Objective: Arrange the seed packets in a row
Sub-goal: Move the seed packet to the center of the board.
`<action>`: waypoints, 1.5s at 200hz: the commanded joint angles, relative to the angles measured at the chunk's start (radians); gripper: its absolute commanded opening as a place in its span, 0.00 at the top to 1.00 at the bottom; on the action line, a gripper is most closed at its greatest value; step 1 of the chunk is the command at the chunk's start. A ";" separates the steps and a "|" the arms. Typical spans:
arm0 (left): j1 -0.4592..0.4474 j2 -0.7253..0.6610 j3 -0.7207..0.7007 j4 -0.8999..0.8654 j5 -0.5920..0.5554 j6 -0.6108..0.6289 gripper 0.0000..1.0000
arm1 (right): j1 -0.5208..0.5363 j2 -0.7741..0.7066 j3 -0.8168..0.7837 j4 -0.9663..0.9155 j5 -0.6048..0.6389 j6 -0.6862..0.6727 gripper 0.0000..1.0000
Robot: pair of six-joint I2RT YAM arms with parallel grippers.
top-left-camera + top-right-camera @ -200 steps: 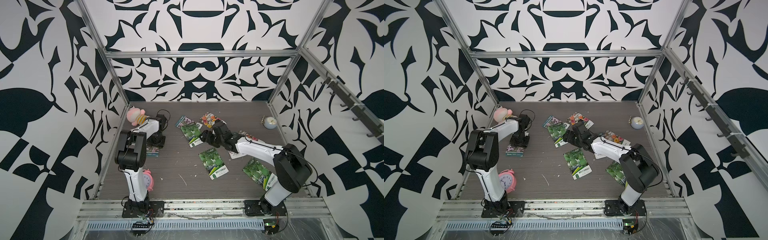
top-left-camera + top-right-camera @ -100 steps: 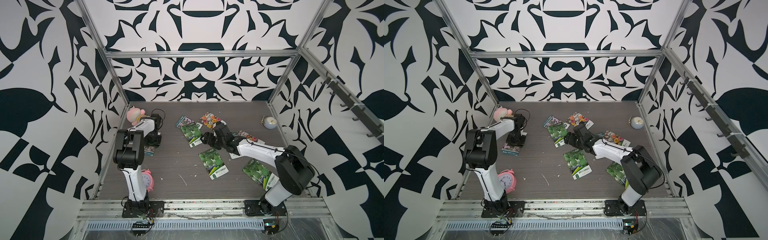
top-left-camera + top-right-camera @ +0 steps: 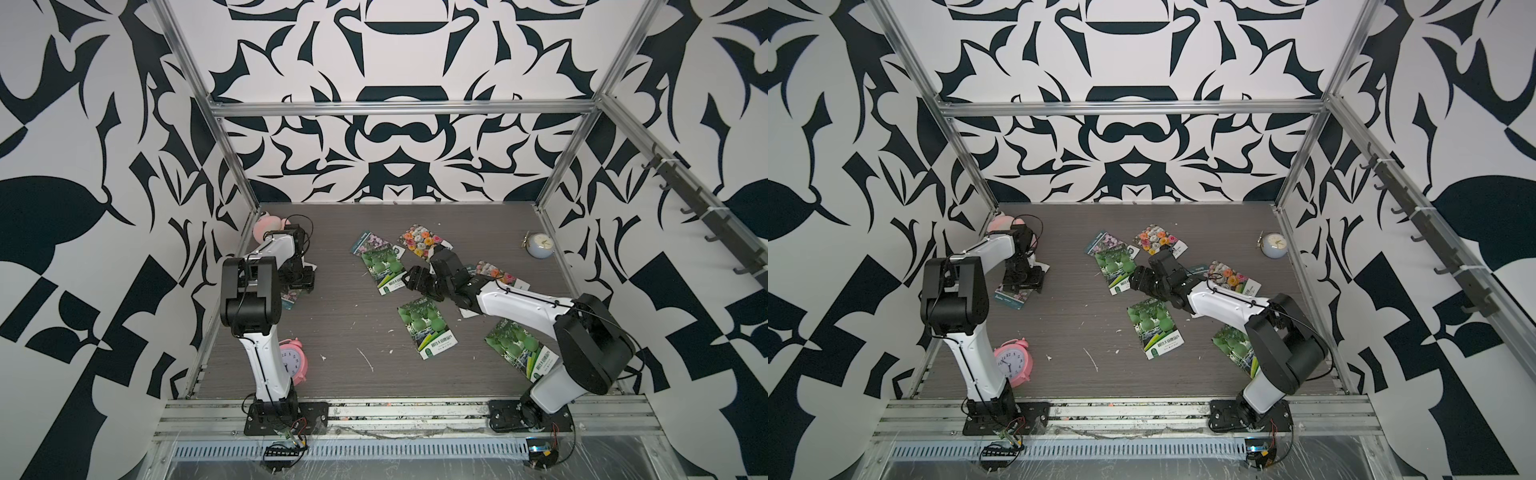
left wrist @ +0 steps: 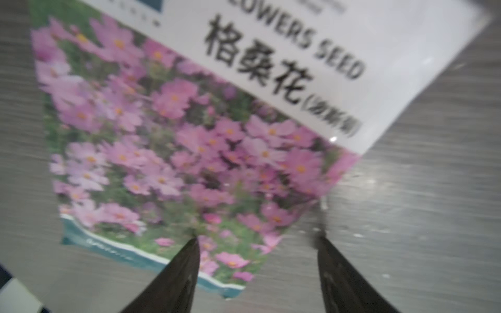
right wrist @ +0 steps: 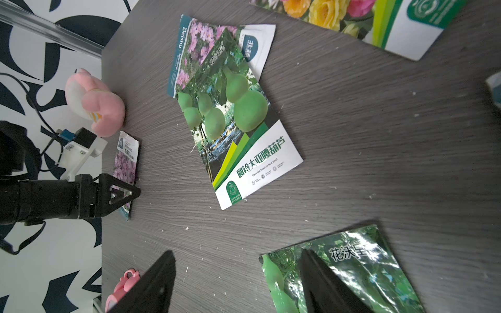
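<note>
A pink-flower seed packet (image 4: 176,141) lies flat on the table by the left wall. My left gripper (image 4: 257,239) stands open over its corner, seen in a top view (image 3: 301,282). Farther right, a gourd packet (image 3: 382,268) overlaps a purple-flower packet (image 3: 368,243), with an orange-bloom packet (image 3: 419,241) behind. My right gripper (image 5: 238,252) hangs open and empty over bare table, one finger above the corner of a second gourd packet (image 3: 426,328). A third gourd packet (image 3: 519,347) and another bloom packet (image 3: 494,272) lie partly under the right arm.
A pink plush toy (image 3: 266,226) sits in the back left corner. A pink alarm clock (image 3: 293,359) stands behind the left arm's base. A pale round clock (image 3: 540,245) sits at the back right. Patterned walls enclose the table on three sides. Small white scraps (image 3: 365,359) dot the front.
My left gripper's jaws have widened over the pink-flower packet and shifted slightly towards the left wall. My right gripper has drifted a little right and towards the front, still open.
</note>
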 commanded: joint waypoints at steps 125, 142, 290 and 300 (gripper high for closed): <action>0.111 0.158 0.153 -0.050 -0.009 0.017 0.38 | -0.002 -0.017 0.016 0.001 0.016 0.002 0.24; 0.140 0.167 0.160 -0.046 -0.006 0.032 0.38 | -0.003 -0.003 0.023 0.000 0.012 0.004 0.24; 0.285 0.205 0.197 -0.013 -0.010 -0.012 0.38 | -0.003 0.056 0.073 -0.023 -0.010 0.004 0.24; 0.286 0.196 0.199 -0.015 -0.006 -0.012 0.38 | -0.003 0.057 0.074 -0.023 -0.009 0.003 0.24</action>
